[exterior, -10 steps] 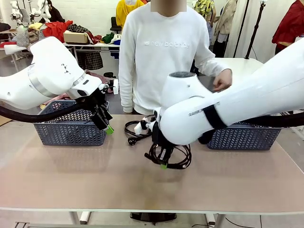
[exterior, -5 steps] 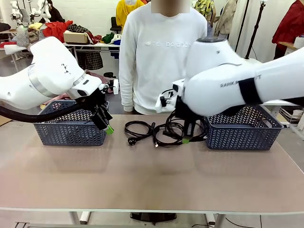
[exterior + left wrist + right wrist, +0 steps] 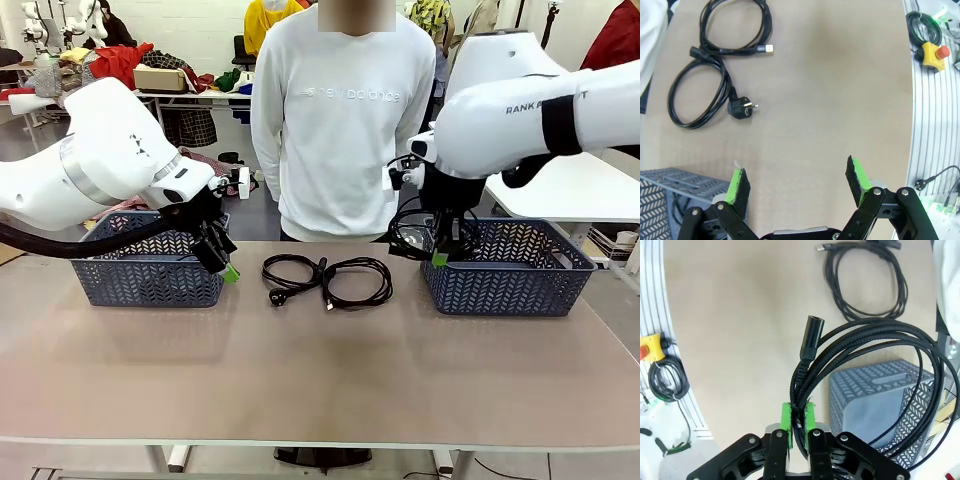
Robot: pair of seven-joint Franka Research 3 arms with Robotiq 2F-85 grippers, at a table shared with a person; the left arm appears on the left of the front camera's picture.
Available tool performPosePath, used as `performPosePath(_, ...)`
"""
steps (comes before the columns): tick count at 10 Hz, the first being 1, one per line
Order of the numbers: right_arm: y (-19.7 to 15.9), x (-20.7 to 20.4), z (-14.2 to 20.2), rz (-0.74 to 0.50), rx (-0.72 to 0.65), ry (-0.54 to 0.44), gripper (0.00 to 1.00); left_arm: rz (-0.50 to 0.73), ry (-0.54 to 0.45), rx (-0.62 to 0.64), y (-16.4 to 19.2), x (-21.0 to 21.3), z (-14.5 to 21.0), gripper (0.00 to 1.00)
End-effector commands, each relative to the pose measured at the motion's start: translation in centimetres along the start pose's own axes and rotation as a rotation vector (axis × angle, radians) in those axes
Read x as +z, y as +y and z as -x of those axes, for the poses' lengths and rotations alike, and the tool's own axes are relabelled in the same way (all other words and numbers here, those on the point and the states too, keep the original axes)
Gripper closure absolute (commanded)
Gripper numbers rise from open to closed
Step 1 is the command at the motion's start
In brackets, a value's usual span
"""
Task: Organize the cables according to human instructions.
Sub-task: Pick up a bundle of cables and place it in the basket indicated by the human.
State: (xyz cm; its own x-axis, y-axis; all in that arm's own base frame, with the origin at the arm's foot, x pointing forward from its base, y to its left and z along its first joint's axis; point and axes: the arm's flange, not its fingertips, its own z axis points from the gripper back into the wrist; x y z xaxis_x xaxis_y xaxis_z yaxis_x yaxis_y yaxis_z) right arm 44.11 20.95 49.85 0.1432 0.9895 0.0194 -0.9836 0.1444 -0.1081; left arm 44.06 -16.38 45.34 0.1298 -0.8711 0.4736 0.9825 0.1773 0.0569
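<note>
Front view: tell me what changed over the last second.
The right gripper, shut on a coiled cable throughout, carried it up from low over the table's middle and to the right; it now hangs at the right basket's near left corner. The left gripper stayed open beside the left basket, and the two loose cables lay untouched on the table.

Coiled side by side mid-tabletop (image 3: pixel 300 370): plug-ended cable (image 3: pixel 741 108) touching USB-tipped cable (image 3: pixel 740 49); braided cable (image 3: pixel 803 365) dangling looped from right gripper (image 3: pixel 797 412) jaws, over basket (image 3: pixel 875 405) corner.
</note>
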Motion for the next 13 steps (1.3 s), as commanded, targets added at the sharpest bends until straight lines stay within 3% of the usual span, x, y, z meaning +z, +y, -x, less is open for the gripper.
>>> performPosePath(1, -2.2, 0.0, -0.2, 0.006, 0.024, 0.013, 1.00, 0.001, -0.002, 0.001, 0.0, 0.3, 0.0, 0.00)
performPosePath(2, 0.0, 0.0, 0.0, 0.000, 0.000, 0.000, 1.00, 0.001, -0.002, 0.001, 0.0, 0.3, 0.0, 0.00)
performPosePath(7, 0.0, 0.0, 0.0, 0.000, 0.000, 0.000, 1.00, 0.001, -0.002, 0.001, 0.0, 0.3, 0.0, 0.00)
performPosePath(8, -0.5, -0.1, -0.4, -0.003, 0.013, 0.001, 0.87, 0.001, -0.002, 0.001, 0.0, 0.3, 0.0, 0.00)
performPosePath(13, -6.9, 0.3, 5.7, 0.007, 0.006, -0.011, 0.87, 0.001, -0.002, 0.001, 0.0, 0.3, 0.0, 0.00)
